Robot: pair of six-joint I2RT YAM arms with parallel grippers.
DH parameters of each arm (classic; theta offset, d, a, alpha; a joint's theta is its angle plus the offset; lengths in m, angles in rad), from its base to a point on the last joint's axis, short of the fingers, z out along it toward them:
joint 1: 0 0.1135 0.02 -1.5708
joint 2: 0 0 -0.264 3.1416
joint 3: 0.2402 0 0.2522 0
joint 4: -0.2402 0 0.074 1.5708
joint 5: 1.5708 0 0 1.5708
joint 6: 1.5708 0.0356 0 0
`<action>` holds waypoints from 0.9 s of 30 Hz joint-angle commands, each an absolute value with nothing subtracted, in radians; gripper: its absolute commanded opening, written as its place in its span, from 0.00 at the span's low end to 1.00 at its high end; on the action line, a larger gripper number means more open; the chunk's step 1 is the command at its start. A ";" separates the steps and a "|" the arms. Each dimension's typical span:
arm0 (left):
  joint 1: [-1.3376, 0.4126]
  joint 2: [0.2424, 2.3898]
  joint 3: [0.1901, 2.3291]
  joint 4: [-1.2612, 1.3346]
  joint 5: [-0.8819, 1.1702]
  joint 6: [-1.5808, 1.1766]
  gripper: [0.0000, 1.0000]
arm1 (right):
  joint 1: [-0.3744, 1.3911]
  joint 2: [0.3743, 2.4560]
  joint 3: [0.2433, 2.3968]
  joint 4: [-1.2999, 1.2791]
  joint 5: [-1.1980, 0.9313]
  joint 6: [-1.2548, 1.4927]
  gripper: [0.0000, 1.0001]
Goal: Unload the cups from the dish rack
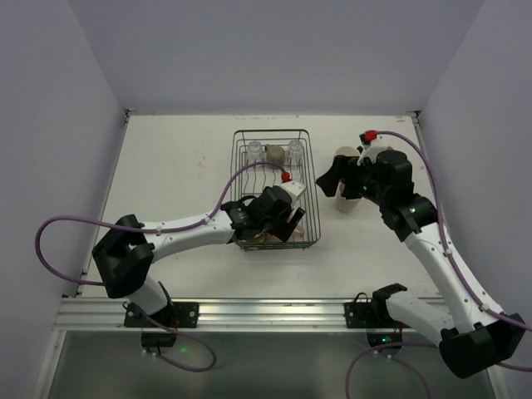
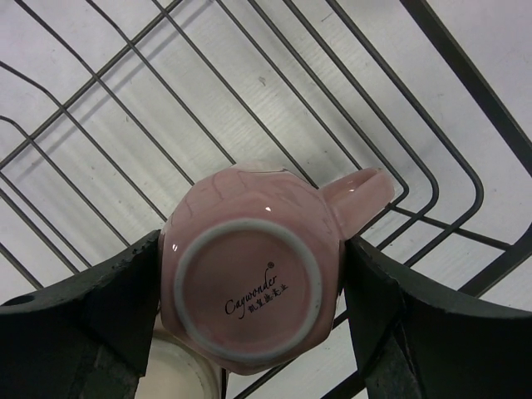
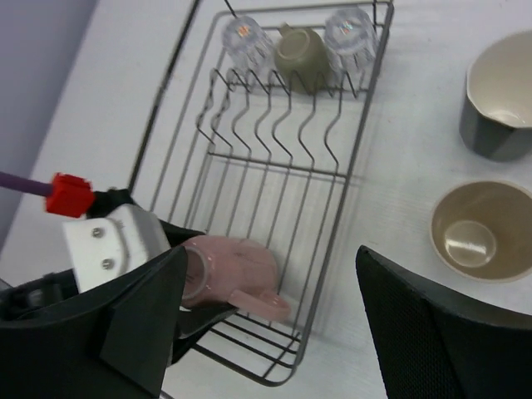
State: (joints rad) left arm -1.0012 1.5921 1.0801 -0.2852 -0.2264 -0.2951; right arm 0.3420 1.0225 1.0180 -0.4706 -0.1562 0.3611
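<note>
The black wire dish rack (image 1: 243,179) stands mid-table. My left gripper (image 1: 280,218) is inside its near end, shut on a pink handled mug (image 2: 249,274) held on its side, base toward the wrist camera; the mug also shows in the right wrist view (image 3: 237,268). A cream cup (image 2: 179,374) sits just below it. Two clear glasses (image 3: 243,37) (image 3: 351,32) and a grey-brown cup (image 3: 299,54) stand upside down at the rack's far end. My right gripper (image 1: 334,177) is open and empty, hovering right of the rack.
Two cups stand on the table right of the rack: a grey one with a cream inside (image 3: 499,96) and a beige one (image 3: 482,229). Plate-divider prongs (image 3: 270,125) cross the rack's middle. Walls enclose the table at left, back and right.
</note>
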 commanded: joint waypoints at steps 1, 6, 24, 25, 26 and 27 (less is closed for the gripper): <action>-0.986 1.488 1.134 -0.175 -0.269 -0.290 0.15 | 0.345 0.921 0.977 -0.301 -0.267 0.458 0.85; -0.956 1.433 1.154 -0.141 -0.215 -0.316 0.05 | 0.345 0.832 0.905 -0.152 -0.356 0.529 0.84; -0.785 1.160 1.115 0.121 -0.005 -0.655 0.00 | 0.345 0.600 0.491 0.425 -0.540 0.730 0.79; -0.785 1.155 1.114 0.132 0.023 -0.684 0.00 | 0.344 0.618 0.480 0.451 -0.586 0.748 0.79; -0.785 1.152 1.108 0.155 0.041 -0.698 0.00 | 0.344 0.629 0.471 0.506 -0.607 0.761 0.79; -0.785 1.146 1.103 0.167 0.054 -0.728 0.00 | 0.347 0.641 0.460 0.529 -0.627 0.771 0.79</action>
